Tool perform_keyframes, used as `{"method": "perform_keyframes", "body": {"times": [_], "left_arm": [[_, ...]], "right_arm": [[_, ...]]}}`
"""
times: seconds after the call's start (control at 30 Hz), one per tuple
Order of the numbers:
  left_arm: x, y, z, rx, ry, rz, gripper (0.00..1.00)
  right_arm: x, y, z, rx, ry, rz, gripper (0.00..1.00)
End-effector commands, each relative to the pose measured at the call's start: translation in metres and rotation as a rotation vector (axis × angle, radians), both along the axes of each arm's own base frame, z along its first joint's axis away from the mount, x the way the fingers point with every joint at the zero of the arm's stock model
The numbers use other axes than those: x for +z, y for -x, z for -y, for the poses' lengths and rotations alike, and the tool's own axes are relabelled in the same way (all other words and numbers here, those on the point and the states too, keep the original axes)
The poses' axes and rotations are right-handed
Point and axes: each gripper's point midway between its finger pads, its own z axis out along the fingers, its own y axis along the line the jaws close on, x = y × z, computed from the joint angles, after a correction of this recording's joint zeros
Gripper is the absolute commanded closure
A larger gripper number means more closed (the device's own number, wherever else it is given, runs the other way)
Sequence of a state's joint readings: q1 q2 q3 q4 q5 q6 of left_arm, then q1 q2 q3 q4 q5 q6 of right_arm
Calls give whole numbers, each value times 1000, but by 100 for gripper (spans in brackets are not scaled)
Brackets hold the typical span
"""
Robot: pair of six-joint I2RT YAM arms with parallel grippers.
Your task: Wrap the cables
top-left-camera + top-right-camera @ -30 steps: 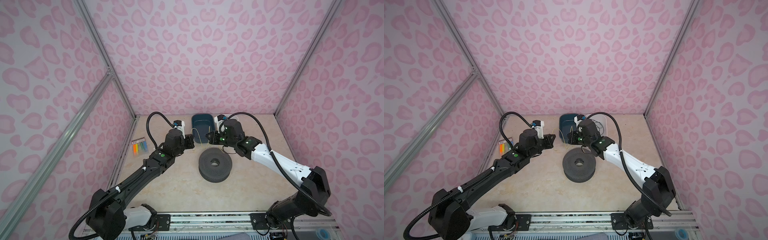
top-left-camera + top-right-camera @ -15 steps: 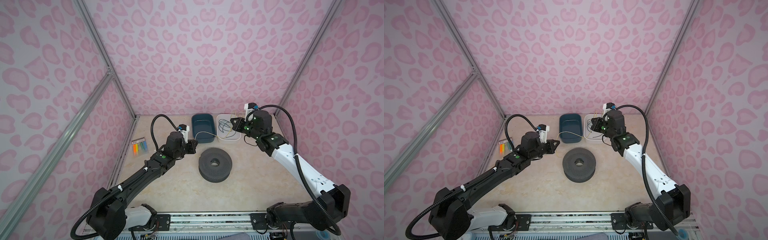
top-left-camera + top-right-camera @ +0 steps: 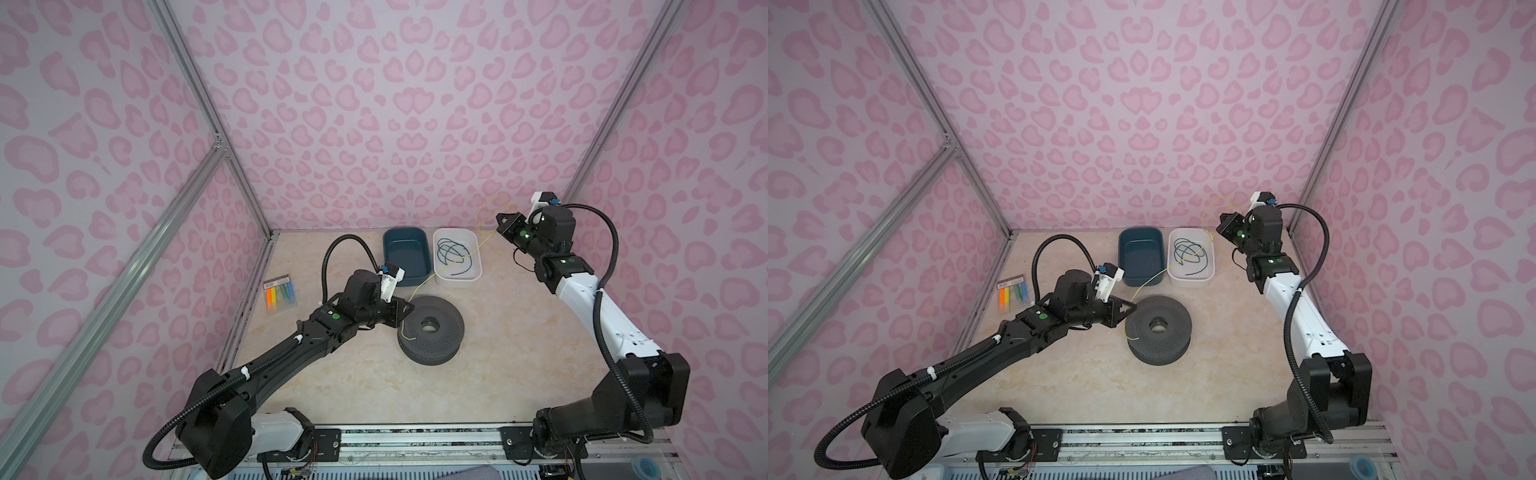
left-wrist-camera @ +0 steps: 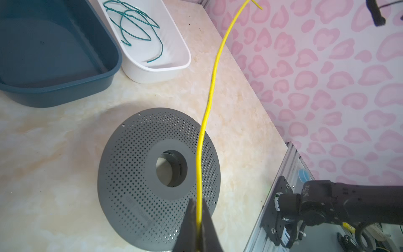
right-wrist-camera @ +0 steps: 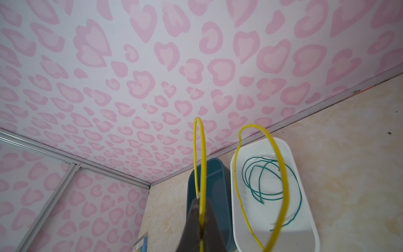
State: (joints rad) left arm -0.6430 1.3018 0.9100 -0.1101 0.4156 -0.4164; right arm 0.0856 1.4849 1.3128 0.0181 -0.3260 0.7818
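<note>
One yellow wire (image 4: 214, 72). One green cord (image 3: 453, 251). Two tubs: one dark blue tub (image 3: 405, 259) and one white tub (image 3: 457, 279). One grey perforated spool (image 3: 445, 341). One pack of coloured sticks (image 3: 280, 293). Two robot arms: left arm (image 3: 291, 353), right arm (image 3: 602, 311).

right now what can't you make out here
Core of the spool: hidden by its top flange, top and left wrist views.
Loop of the wire: cut off by the right wrist view's bottom edge.
Label on the pack: too small, both top views.
Wire past the left hand: hidden by its fingers, left wrist view.
</note>
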Motion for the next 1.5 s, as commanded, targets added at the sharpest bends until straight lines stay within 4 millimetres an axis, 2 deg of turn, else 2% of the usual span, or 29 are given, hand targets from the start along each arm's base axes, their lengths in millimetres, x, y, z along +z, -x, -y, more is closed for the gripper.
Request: {"method": "perform_keyframes", "body": {"times": [0.0, 0.47, 0.63, 0.77, 0.9, 1.0, 1.17, 1.27, 1.47], "left_arm": [[-14, 16, -4, -52, -59, -30, 96], [-30, 47, 7, -150, -125, -45, 96], [-30, 56, 13, -184, -125, -42, 96], [-24, 58, 19, -220, -102, -37, 96], [-20, 54, 25, -225, -87, -28, 96], [-9, 46, 33, -218, -56, -8, 96], [8, 34, 58, -272, 0, 18, 96], [9, 27, 72, -305, 11, 4, 96], [13, 9, 88, -310, 6, 13, 96]], "right_arm": [[28, -14, 5, -26, -64, 105, 100], [41, -50, 40, -104, -155, 136, 100], [31, -59, 35, -75, -170, 113, 100], [18, -55, 26, -12, -175, 94, 100], [1, -34, 31, 8, -206, 71, 74], [-12, -8, 43, -16, -206, 53, 70], [-32, 45, 76, -172, -135, 4, 61], [-31, 70, 76, -172, -74, -9, 55], [-20, 111, 47, -57, -47, -8, 49]]}}
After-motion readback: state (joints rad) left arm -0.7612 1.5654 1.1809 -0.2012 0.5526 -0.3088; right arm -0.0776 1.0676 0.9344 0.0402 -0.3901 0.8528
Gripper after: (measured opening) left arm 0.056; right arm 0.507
